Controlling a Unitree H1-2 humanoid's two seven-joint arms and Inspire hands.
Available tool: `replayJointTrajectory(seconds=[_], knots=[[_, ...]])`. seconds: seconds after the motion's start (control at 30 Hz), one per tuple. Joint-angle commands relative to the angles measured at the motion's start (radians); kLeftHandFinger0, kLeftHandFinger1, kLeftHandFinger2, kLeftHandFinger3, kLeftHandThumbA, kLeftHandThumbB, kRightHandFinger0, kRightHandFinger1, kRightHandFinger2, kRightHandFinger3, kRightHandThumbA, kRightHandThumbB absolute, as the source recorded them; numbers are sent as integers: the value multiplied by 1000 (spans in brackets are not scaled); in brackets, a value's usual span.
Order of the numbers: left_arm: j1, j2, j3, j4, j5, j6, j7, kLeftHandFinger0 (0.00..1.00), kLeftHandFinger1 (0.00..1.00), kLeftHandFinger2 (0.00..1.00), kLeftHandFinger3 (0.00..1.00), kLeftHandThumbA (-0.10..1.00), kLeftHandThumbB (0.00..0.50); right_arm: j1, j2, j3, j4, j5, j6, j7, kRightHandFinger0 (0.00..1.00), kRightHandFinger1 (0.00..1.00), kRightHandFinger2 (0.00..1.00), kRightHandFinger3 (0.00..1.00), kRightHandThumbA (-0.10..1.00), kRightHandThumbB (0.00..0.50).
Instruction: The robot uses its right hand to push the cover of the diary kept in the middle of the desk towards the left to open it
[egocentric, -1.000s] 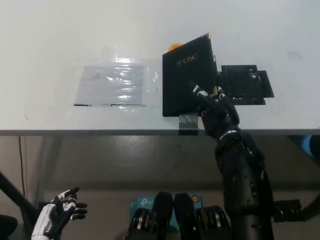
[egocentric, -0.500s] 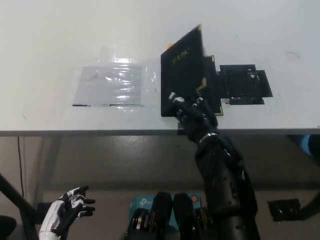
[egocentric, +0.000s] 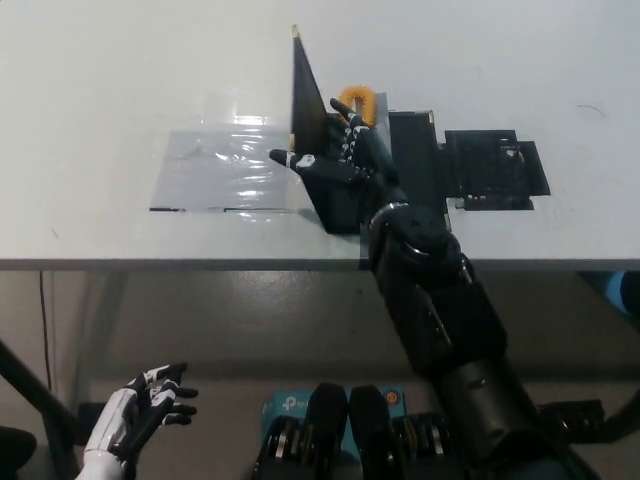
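One cover (egocentric: 303, 115) of the diary (egocentric: 412, 160), mid-desk (egocentric: 100, 80), is stood nearly upright against the spread, empty right hand (egocentric: 335, 165). Below the desk, the left hand (egocentric: 140, 408) is held open.

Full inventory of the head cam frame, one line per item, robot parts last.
diary: 1, black, middle of the desk, cover raised near upright
orange object: 1, orange, behind the diary, partly hidden
clear plastic sheet: 1, transparent, on the desk left of the diary
black patch: 1, black, flat on the desk right of the diary
desk: 1, white
box: 1, teal, on the floor below, partly hidden
right hand: 1, black, fingers spread against the raised cover
left hand: 1, white, lower left below the desk, open, resting
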Motion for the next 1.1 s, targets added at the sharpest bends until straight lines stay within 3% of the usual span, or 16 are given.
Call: replayJointTrajectory(seconds=[0.0, 0.23, 0.43, 0.47, 0.53, 0.6, 0.63, 0.67, 0.7, 0.73, 0.77, 0.83, 0.93, 0.97, 1.03, 1.07], knots=[[-14, 20, -12, -35, 14, -4, -19, 550, 465, 512, 681, 581, 358, -66, -67, 126, 32, -196, -102, 49, 954, 1000, 1000, 997, 1000, 240], [-31, 40, -26, -38, 33, 3, -31, 580, 490, 515, 680, 631, 409, -33, -142, 301, 92, -318, -173, 65, 889, 928, 970, 1000, 1000, 211], [-47, 35, -38, -41, 32, 23, -28, 622, 522, 541, 686, 600, 361, -10, -109, 370, 113, -358, -161, 80, 830, 891, 897, 992, 1000, 206], [-46, 30, -39, -46, 28, 32, -29, 621, 521, 551, 695, 591, 364, -9, -103, 379, 120, -364, -179, 86, 655, 745, 759, 949, 1000, 202], [-46, 27, -45, -55, 32, 49, -25, 624, 529, 567, 714, 582, 346, -19, -89, 410, 136, -396, -213, 97, 76, 217, 337, 749, 1000, 189], [-50, 26, -47, -49, 21, 26, -34, 592, 505, 550, 697, 548, 335, -36, -70, 433, 144, -422, -241, 98, 0, 43, 197, 722, 1000, 193], [-53, 28, -52, -48, 26, 29, -35, 589, 503, 546, 694, 557, 356, -41, -67, 438, 144, -428, -248, 99, 209, 305, 488, 823, 1000, 186], [-57, 31, -61, -46, 36, 32, -36, 582, 497, 535, 686, 587, 376, -54, -59, 449, 144, -442, -258, 103, 361, 476, 587, 883, 1000, 181], [-59, 31, -64, -44, 40, 28, -36, 575, 493, 528, 681, 598, 379, -62, -53, 454, 143, -450, -259, 108, 378, 481, 582, 920, 1000, 182], [-63, 32, -67, -43, 42, 34, -36, 573, 489, 524, 674, 602, 392, -75, -46, 465, 136, -462, -251, 118, 624, 729, 831, 984, 1000, 173], [-66, 30, -71, -43, 40, 24, -41, 574, 488, 522, 669, 601, 371, -105, -20, 482, 149, -483, -257, 121, 644, 725, 850, 1000, 1000, 218], [-72, 33, -76, -39, 38, 27, -49, 581, 493, 526, 673, 604, 368, -118, -6, 495, 152, -506, -282, 106, 165, 217, 421, 1000, 1000, 234], [-82, 42, -89, -33, 48, 18, -58, 577, 496, 530, 683, 613, 353, -128, 6, 502, 165, -524, -311, 102, 314, 401, 569, 998, 1000, 238], [-85, 47, -92, -27, 41, -3, -71, 575, 497, 533, 683, 608, 326, -130, 7, 509, 170, -540, -325, 102, 456, 562, 690, 1000, 1000, 237], [-86, 48, -93, -30, 44, 12, -70, 570, 486, 512, 658, 596, 366, -118, 3, 525, 172, -557, -332, 123, 564, 682, 811, 1000, 1000, 221], [-85, 47, -95, -36, 46, 14, -69, 573, 487, 511, 652, 599, 374, -112, 2, 524, 170, -561, -330, 126, 370, 439, 535, 904, 1000, 232]])
